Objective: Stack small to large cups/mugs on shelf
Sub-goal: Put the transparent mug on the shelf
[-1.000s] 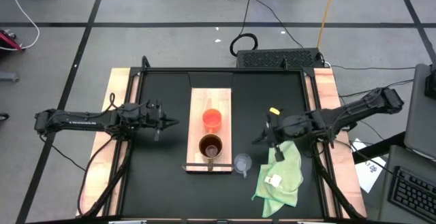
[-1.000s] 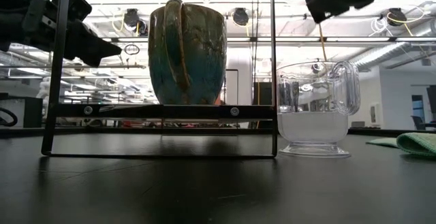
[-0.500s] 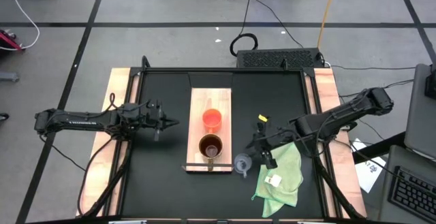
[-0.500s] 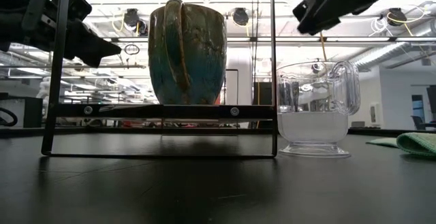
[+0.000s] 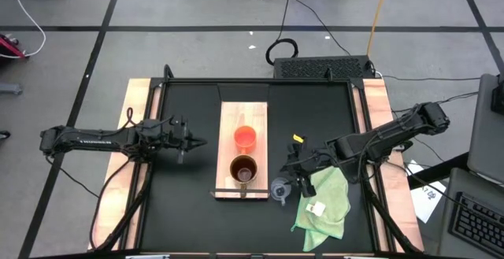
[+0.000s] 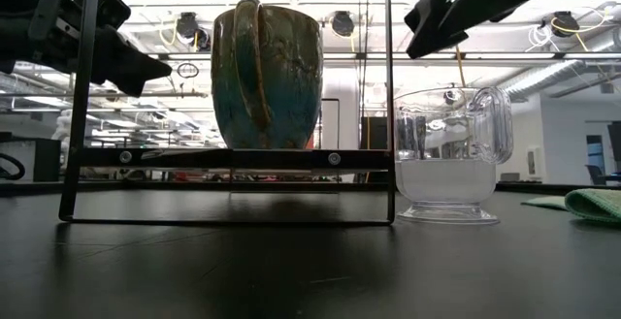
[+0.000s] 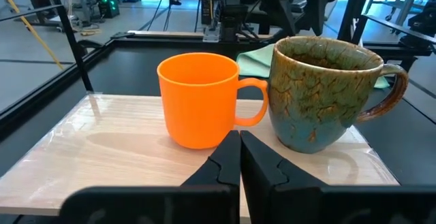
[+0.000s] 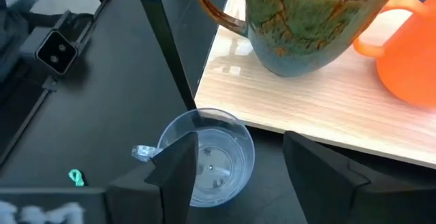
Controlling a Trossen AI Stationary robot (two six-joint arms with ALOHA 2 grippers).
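Dark jointed arms — yellow-tagged right pincer (image 5: 294,177)

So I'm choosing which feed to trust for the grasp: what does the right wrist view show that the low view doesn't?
Right wrist only: the open right gripper straddling the small clear glass cup, plus the orange-red mug and light-wood shelf board.
Low only: the left gripper waiting beside the shelf, the light green cloth.
Both: the glass cup and the brown glazed mug.

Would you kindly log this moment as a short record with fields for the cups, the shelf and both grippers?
On shelf: orange mug and brown mug, side by side on the wooden shelf
Off shelf: clear glass cup, on the black tabletop by the shelf's corner
Right gripper: open, above the glass cup
Left gripper: shut, left of the shelf
Other: green cloth
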